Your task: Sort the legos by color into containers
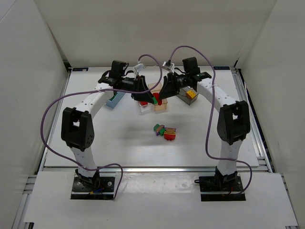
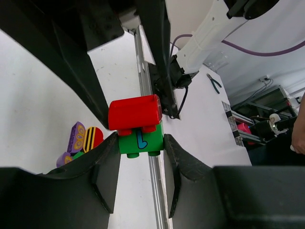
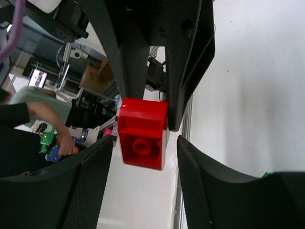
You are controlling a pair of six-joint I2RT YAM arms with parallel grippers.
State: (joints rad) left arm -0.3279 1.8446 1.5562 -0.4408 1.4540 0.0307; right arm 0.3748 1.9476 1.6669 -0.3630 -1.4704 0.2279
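Top view is bright w/ even overhead light, soft shadows under both arms on the white table (image 1: 119, 138). Wrist cams have heavy wide-angle distortion, black fingers (image 2: 107, 171) up close soft, background well exposed
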